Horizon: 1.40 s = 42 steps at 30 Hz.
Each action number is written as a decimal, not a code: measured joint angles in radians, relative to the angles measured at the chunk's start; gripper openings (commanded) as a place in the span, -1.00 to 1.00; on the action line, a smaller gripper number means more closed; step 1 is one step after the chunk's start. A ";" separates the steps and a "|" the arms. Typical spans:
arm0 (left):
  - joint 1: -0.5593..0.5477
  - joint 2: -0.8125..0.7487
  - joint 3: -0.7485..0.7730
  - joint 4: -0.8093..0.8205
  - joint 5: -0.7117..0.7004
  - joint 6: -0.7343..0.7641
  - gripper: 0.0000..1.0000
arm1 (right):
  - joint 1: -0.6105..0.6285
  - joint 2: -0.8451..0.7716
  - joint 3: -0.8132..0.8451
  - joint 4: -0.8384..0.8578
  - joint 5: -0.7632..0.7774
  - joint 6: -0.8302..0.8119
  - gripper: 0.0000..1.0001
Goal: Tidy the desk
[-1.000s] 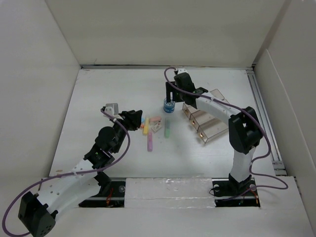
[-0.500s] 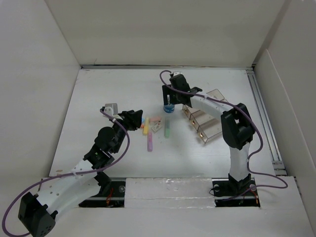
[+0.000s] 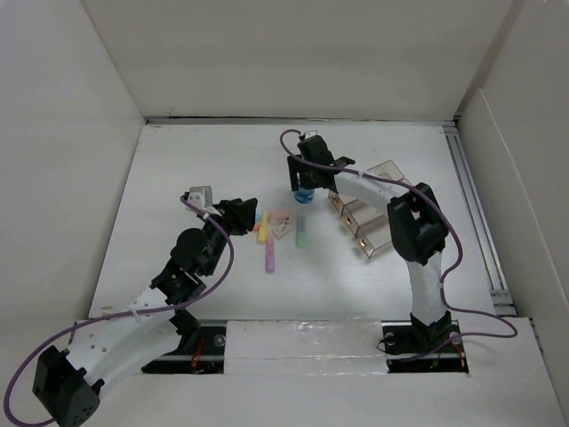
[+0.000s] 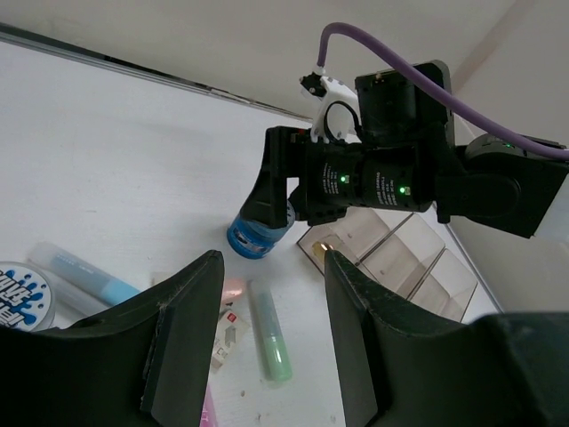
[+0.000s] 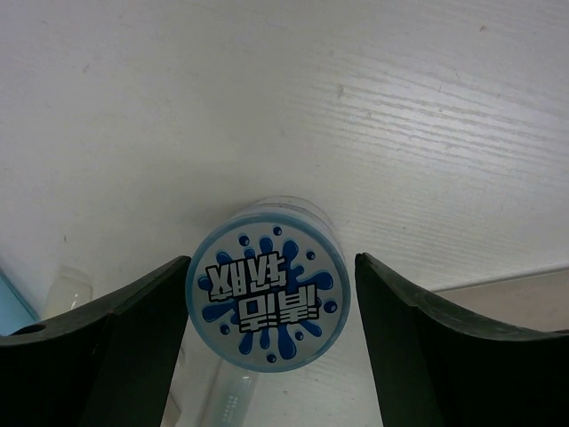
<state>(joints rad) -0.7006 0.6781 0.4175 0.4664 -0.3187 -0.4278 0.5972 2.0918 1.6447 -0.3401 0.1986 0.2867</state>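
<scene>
On the white desk (image 3: 178,169) a small jar with a blue splash lid (image 3: 304,196) stands upright. My right gripper (image 3: 302,184) is open and hangs tilted over it. In the right wrist view the jar (image 5: 267,298) sits between the fingers of that gripper (image 5: 271,260), both fingers close to it. My left gripper (image 3: 245,213) is open and empty beside a cluster of markers. In the left wrist view this gripper (image 4: 271,258) frames a green marker (image 4: 271,342) and the jar (image 4: 258,233).
A clear compartmented tray (image 3: 369,218) lies right of the jar. Yellow (image 3: 263,229), pink (image 3: 280,216), green (image 3: 300,234) and purple (image 3: 269,256) markers and a small white box (image 3: 284,231) lie mid-desk. A second blue-printed lid (image 4: 18,294) and a light blue marker (image 4: 84,271) show at left.
My right wrist has swung to the left and the gripper has settled over the blue-lidded jar. The jar stays in place. The left arm has not moved.
</scene>
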 measured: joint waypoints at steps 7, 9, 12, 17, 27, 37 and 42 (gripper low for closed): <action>0.000 0.000 0.000 0.000 0.001 0.000 -0.10 | 0.016 0.005 0.006 -0.021 0.029 -0.004 -0.14; 0.000 -0.002 0.000 0.000 0.000 0.000 -0.10 | 0.019 0.005 0.006 -0.023 0.033 -0.003 -0.14; 0.000 -0.003 0.000 0.000 0.001 0.000 -0.10 | 0.019 -0.025 -0.020 -0.019 0.040 0.000 -0.14; 0.000 -0.003 0.000 0.000 0.000 0.000 -0.10 | -0.013 -0.244 -0.167 -0.002 0.043 0.026 -0.13; 0.000 -0.004 0.000 0.002 0.008 0.000 -0.10 | -0.314 -0.644 -0.452 0.179 -0.001 0.125 -0.13; 0.000 -0.004 0.000 0.000 0.013 -0.001 -0.10 | -0.327 -0.527 -0.496 0.163 -0.107 0.141 -0.14; 0.000 -0.007 0.000 0.001 0.012 -0.001 -0.10 | -0.308 -0.518 -0.494 0.168 -0.109 0.141 -0.15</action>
<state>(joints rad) -0.7006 0.6708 0.4175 0.4671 -0.3069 -0.4286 0.2893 1.5734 1.1503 -0.1722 0.0891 0.4274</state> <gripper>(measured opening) 0.447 0.710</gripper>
